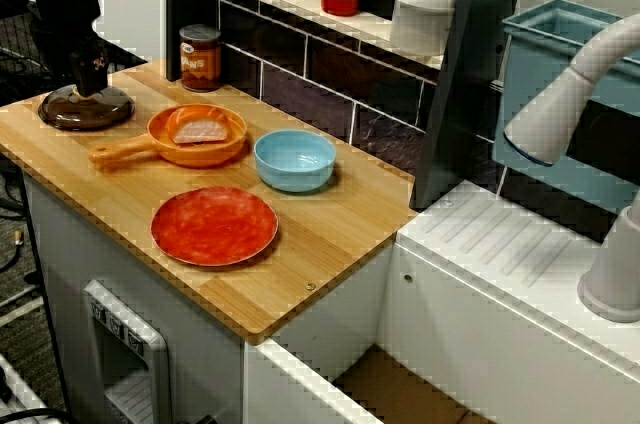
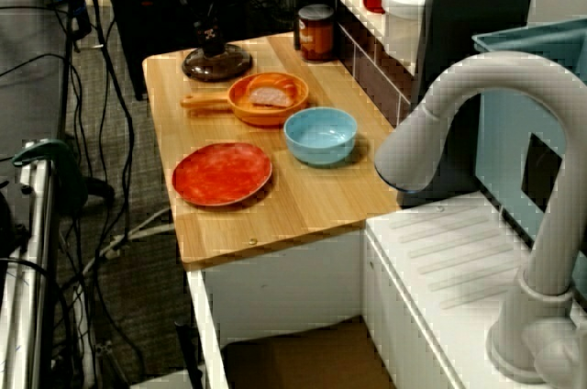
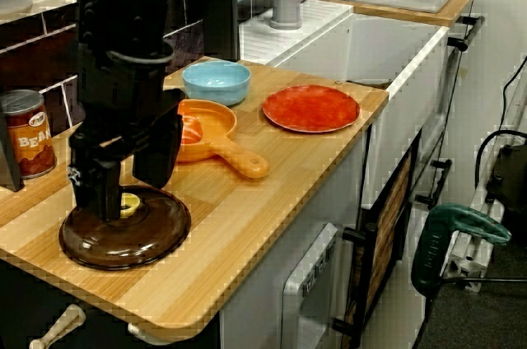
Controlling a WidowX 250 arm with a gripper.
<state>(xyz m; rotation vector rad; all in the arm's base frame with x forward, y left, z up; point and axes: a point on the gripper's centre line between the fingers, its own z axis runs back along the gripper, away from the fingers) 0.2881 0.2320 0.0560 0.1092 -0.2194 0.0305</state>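
Fingers [image 3: 97, 193] astride lid's [image 3: 123, 242] yellow knob [image 3: 129, 204], unseen elsewhere

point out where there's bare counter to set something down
Widest bare wood: the end of the counter between the red plate, the blue bowl and the white drainboard. Also the front strip before the handle of the orange pan. Crowded: pan, bowl and plate sit close, and the hand is at the brown lid.

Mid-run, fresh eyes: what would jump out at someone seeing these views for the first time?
The black gripper stands low over a brown lid, at its yellow knob, on the counter's end away from the faucet. Beside it lie an orange pan holding a slice of meat, a blue bowl and a red plate.
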